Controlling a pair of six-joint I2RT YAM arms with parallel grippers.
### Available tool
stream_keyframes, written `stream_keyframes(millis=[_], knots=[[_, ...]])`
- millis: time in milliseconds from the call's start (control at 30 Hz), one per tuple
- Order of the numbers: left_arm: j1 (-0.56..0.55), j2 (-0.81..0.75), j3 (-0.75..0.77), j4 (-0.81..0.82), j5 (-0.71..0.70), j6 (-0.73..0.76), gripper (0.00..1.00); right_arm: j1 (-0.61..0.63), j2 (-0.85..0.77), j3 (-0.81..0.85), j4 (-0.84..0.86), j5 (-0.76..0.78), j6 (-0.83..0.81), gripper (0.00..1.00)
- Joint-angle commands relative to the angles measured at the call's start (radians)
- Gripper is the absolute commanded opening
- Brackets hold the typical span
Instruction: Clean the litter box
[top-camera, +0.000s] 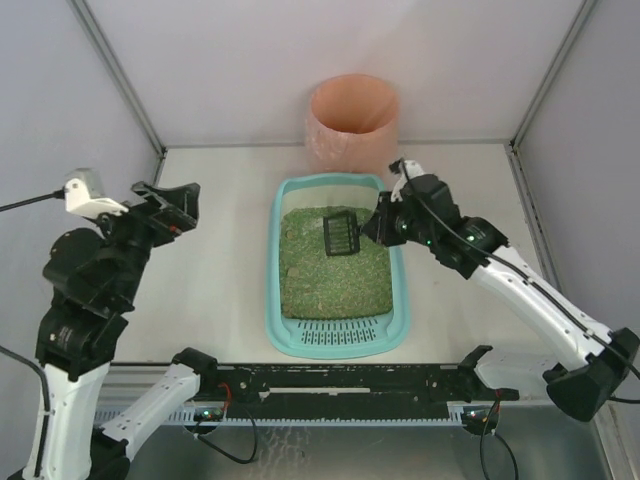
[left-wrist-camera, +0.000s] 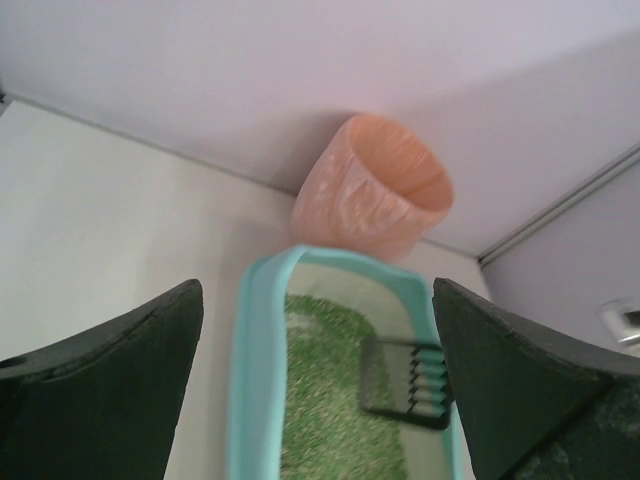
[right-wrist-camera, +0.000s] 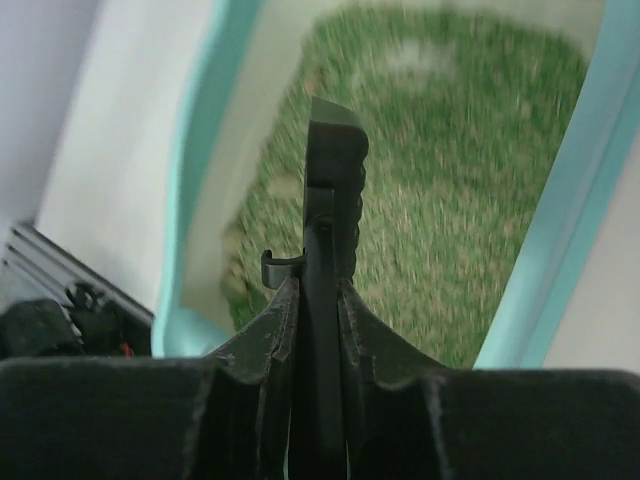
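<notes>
Two arms from above: my left gripper (top-camera: 172, 208) stands wide, well left of the litter box (top-camera: 271, 285) mid-table. My right gripper (top-camera: 372, 228) pinches a black scoop (top-camera: 341, 234) over its far end. Left wrist: box and pink bin (left-wrist-camera: 375, 195) ahead. Right wrist, blurry: scoop held well above the granules (right-wrist-camera: 440, 200).

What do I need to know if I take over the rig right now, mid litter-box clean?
Left gripper: open, empty, over the table to the left of the litter box.
Right gripper: shut on the black scoop, which is over the far half of the box.
Bin: upright behind the box, by the back wall.
Done: scoop is in hand.
Left: probably sift the granules and tip any waste into the bin. I can't see anything on the scoop.
</notes>
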Motion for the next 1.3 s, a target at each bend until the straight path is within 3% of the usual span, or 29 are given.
stream_keyframes(millis=[0, 333, 767, 967, 1267], knots=[[0.006, 0.003, 0.112, -0.039, -0.03, -0.106, 1.0, 0.045, 0.053, 0.008, -0.161, 0.031, 0.083, 0.0], [0.006, -0.021, 0.151, -0.001, -0.027, -0.12, 1.0, 0.051, 0.233, 0.035, -0.212, 0.034, 0.095, 0.0], [0.006, -0.048, 0.128, 0.03, -0.05, -0.101, 1.0, 0.059, 0.446, 0.035, -0.104, -0.083, 0.161, 0.0], [0.006, -0.075, 0.108, 0.024, -0.059, -0.069, 1.0, 0.065, 0.53, -0.029, 0.057, -0.151, 0.237, 0.0], [0.006, -0.14, -0.084, -0.033, -0.13, -0.028, 1.0, 0.07, 0.582, -0.179, 0.393, -0.312, 0.44, 0.0]])
